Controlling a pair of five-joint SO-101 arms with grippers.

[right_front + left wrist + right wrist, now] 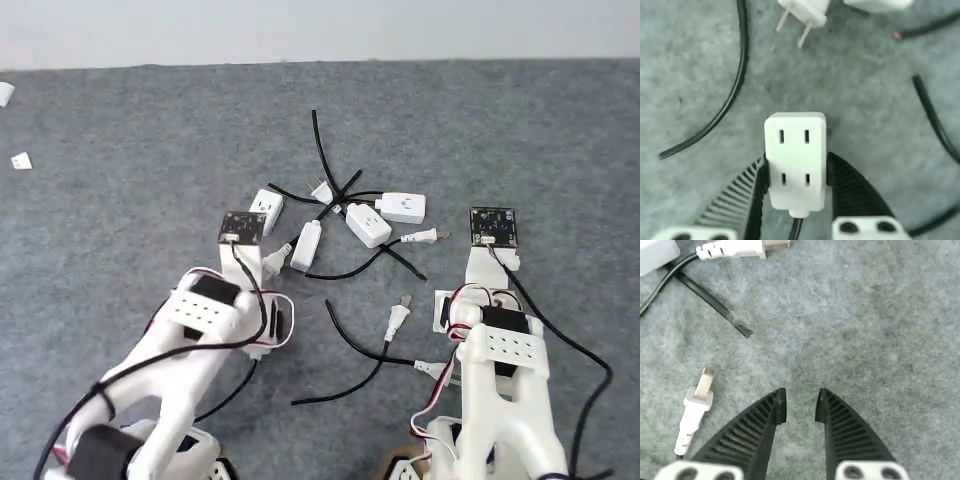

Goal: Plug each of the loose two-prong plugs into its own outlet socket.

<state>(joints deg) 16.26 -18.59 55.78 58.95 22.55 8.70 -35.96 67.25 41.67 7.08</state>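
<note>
We see the left gripper (797, 164) clamped on a white outlet socket (795, 150). Its ribbed black fingers (752, 192) press the block's two long sides, the slotted face is turned toward the wrist camera, and the cord leaves at the wrist end. Just past the socket's free end lies a loose two-prong plug (805, 12), prongs aimed back at the fingertips, and a black cable (732, 90) curves along one side of the fingers. The right gripper (800, 407) holds nothing, its tips standing a narrow gap apart above the grey carpet (870, 330). Beside one fingertip lies a second plug (696, 407), prongs pointing away from the wrist. Farther ahead of the tips we find a cut cable end (742, 330) and a third plug (735, 249). From above, we take the outlet socket to be mostly hidden by the left gripper, and the fingers there are hard to make out. Other white sockets (368, 225) lie beyond it among crossed cables.
</note>
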